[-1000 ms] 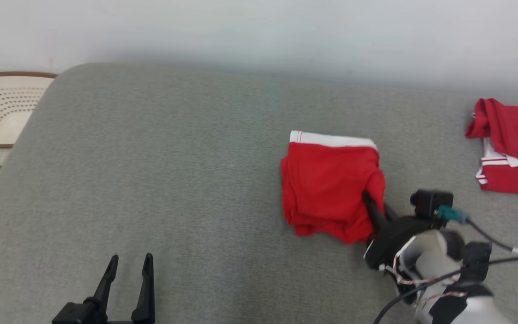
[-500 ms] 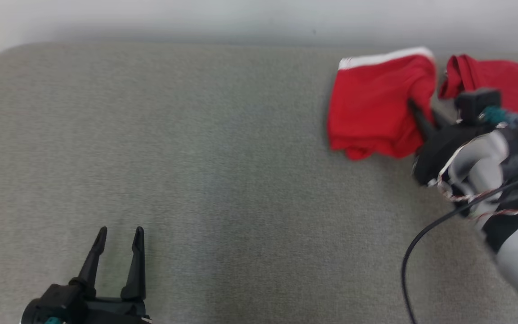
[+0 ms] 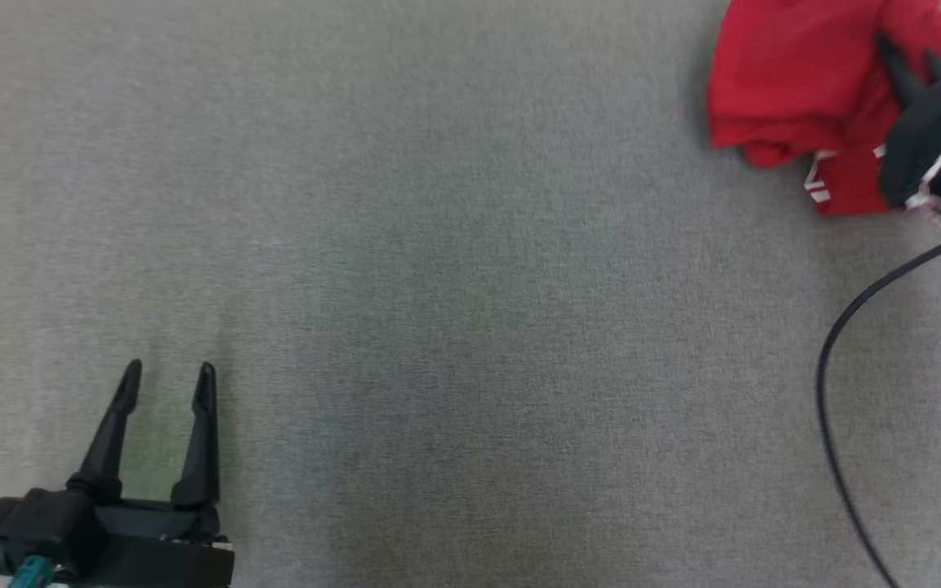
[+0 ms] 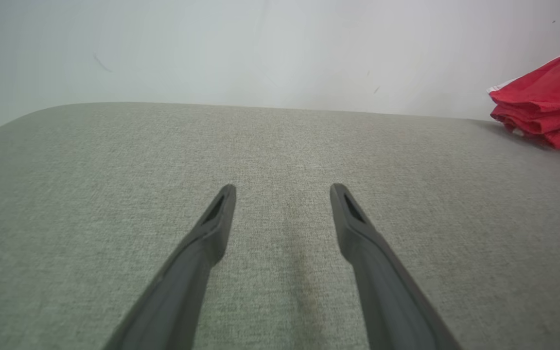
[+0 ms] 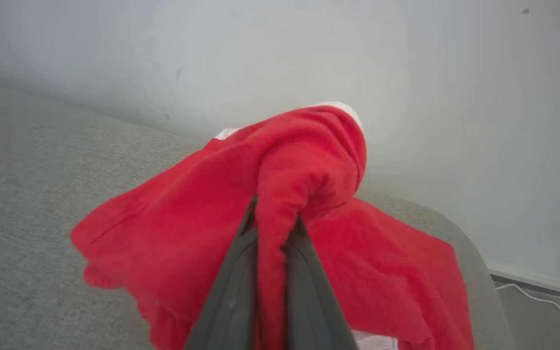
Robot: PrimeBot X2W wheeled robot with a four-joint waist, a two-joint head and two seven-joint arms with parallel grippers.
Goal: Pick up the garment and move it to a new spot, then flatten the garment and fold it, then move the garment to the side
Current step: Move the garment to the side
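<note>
The right gripper (image 5: 275,216) clamps a fold of the red garment (image 5: 183,218) above the grey cushion (image 3: 438,286) — the left gripper (image 3: 168,377) hovers, fingers apart.

Left tool (image 3: 170,367) low, spread wide, right tool (image 5: 275,216) clamped on garment (image 5: 187,209)

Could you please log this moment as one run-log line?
right gripper: shut on garment | left gripper: open, empty, above grey cushion | garment: bunched, partly over second red garment | step: move to side
</note>
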